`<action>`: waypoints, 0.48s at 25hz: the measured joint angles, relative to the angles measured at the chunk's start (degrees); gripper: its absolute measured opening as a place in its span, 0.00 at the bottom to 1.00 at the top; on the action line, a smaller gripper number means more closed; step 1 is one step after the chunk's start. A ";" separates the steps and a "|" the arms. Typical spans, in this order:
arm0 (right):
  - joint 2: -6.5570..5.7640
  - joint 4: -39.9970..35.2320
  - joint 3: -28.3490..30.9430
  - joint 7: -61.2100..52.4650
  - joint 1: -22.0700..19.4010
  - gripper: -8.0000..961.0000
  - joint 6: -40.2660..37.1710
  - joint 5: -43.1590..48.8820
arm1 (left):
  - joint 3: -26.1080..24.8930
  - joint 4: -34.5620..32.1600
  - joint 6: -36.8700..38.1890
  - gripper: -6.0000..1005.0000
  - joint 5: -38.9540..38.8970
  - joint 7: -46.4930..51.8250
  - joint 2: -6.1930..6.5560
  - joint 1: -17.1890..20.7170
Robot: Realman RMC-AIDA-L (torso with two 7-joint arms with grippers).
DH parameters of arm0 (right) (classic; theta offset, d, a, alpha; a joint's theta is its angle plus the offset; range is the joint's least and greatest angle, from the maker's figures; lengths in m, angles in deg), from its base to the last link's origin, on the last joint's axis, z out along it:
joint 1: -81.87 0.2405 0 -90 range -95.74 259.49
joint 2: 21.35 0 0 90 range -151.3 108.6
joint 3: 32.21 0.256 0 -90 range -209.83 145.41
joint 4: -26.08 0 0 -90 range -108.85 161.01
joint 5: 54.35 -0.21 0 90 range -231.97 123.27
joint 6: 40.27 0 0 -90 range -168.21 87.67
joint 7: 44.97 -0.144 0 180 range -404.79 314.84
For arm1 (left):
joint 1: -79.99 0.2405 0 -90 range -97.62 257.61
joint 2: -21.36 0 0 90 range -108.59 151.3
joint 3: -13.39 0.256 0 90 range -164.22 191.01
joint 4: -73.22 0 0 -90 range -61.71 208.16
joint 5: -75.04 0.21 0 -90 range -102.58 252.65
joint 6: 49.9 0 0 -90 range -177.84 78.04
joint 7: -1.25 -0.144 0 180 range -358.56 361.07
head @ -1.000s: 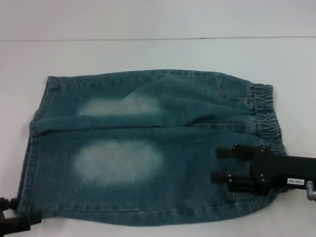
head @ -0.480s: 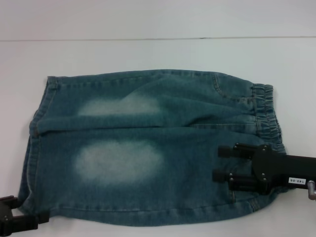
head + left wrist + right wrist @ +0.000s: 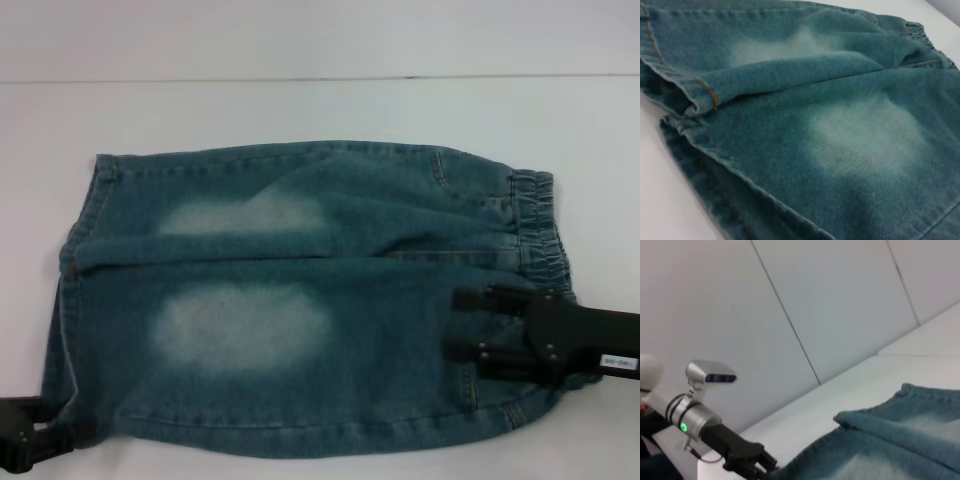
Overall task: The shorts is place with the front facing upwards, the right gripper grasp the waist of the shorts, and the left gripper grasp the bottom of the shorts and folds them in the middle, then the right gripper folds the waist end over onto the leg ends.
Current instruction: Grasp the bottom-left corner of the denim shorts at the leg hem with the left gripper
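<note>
Blue denim shorts (image 3: 300, 300) lie flat on the white table, elastic waist (image 3: 540, 225) at the right, leg hems (image 3: 75, 260) at the left. My right gripper (image 3: 455, 323) hovers over the near waist area, open, its two black fingers spread apart with nothing between them. At the near left corner of the leg hem sits my left gripper (image 3: 50, 437), partly cut off by the picture's edge. The left wrist view is filled by the shorts (image 3: 840, 125) and their stitched hem (image 3: 705, 95). The right wrist view shows the left gripper (image 3: 757, 462) at the shorts' edge (image 3: 890, 440).
The white table (image 3: 300, 110) runs on behind and to both sides of the shorts. A pale wall (image 3: 300, 35) rises at the back. The table's near edge lies close below the shorts.
My right gripper has shifted slightly right and up over the waist area. The left gripper is closing at the hem corner. The shorts lie as before, except that the near left hem corner is pushed inward.
</note>
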 joint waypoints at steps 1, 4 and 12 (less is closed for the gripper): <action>-0.09 0.00 0.70 0.00 -0.27 0.84 -0.62 0.02 | 0.02 0.00 0.13 0.55 -0.10 0.03 -0.01 -0.01; -0.84 -0.04 3.56 -0.20 -1.79 0.84 -3.24 0.11 | 0.09 -0.02 0.40 0.48 -0.24 0.07 -0.03 -0.08; -4.77 -0.13 12.21 -2.63 -8.59 0.84 -3.50 3.38 | 0.06 -0.04 1.01 0.18 -0.46 -0.10 -0.07 -0.78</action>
